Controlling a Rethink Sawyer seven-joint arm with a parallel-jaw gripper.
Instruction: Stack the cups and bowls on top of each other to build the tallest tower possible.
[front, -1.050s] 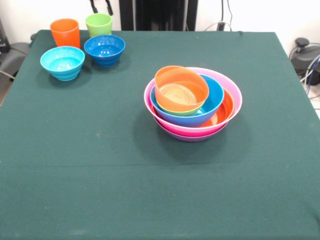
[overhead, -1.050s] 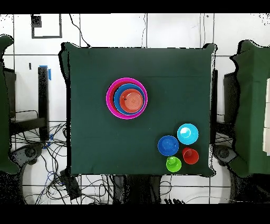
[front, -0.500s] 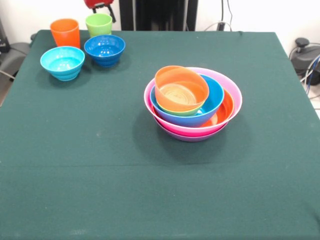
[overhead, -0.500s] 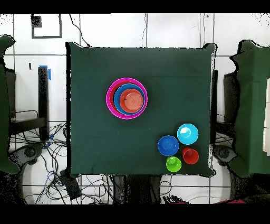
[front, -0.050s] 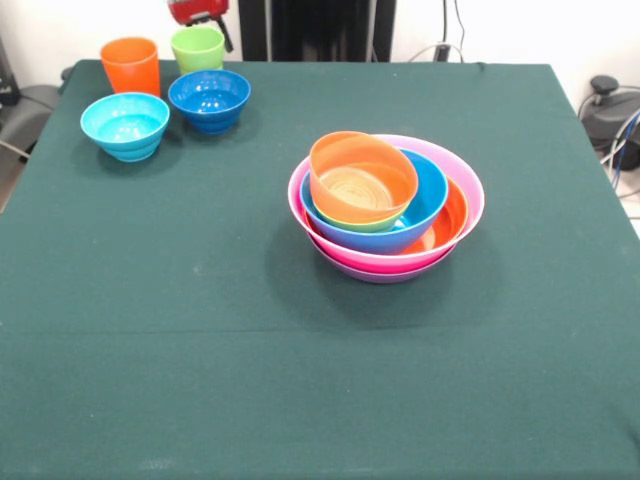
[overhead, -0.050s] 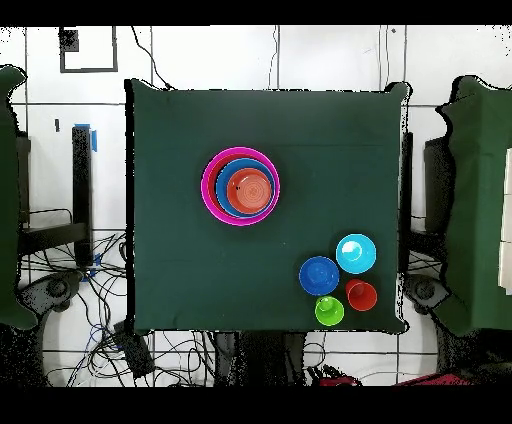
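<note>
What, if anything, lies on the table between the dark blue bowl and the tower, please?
Nothing: only bare green cloth separates the dark blue bowl from the tower. Both views show it.

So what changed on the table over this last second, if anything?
Only the gripper changed: a second ago just dark tips showed at the top edge of the front view; now its red body hangs behind the green cup, touching nothing. It is open. The orange cup, the dark blue bowl, the light blue bowl and the tower stayed put.
</note>
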